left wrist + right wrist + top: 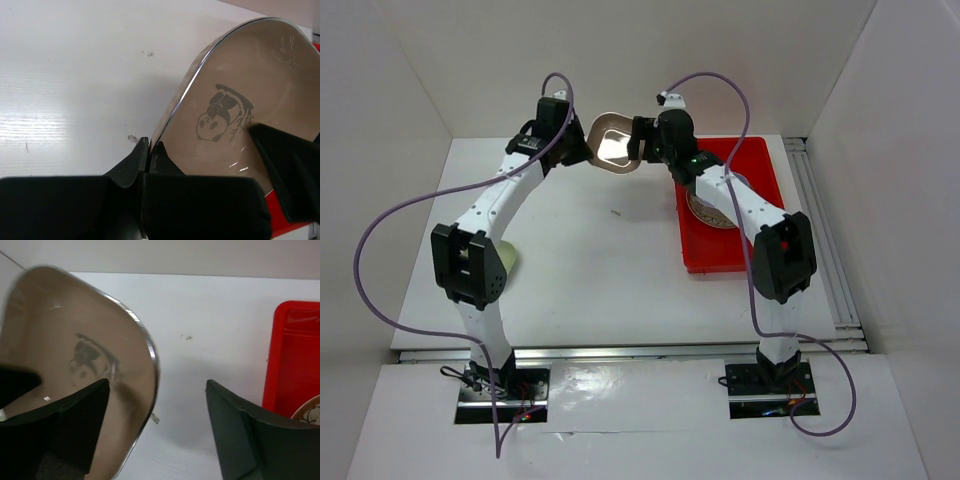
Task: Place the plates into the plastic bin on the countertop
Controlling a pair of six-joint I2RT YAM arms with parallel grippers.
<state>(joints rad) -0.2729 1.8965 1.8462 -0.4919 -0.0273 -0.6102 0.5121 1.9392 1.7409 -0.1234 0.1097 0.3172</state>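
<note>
A pinkish-brown rounded-square plate (613, 142) with a dark panda print is held on edge above the back of the countertop (590, 250). My left gripper (582, 148) is shut on its rim; the fingers (149, 150) pinch the plate (235, 100) edge. My right gripper (642, 140) is open, its jaws straddling the opposite rim of the plate (75, 355), and its midpoint (157, 382) lies at that rim. The red plastic bin (760, 165) lies to the right with a round brown lattice plate (713, 210) in it, partly hidden by the right arm.
A pale plate (509, 259) lies on the countertop at the left, mostly hidden under the left arm. White walls bound the back and sides. The bin's corner (295, 355) shows in the right wrist view, with the round plate's edge (310, 410).
</note>
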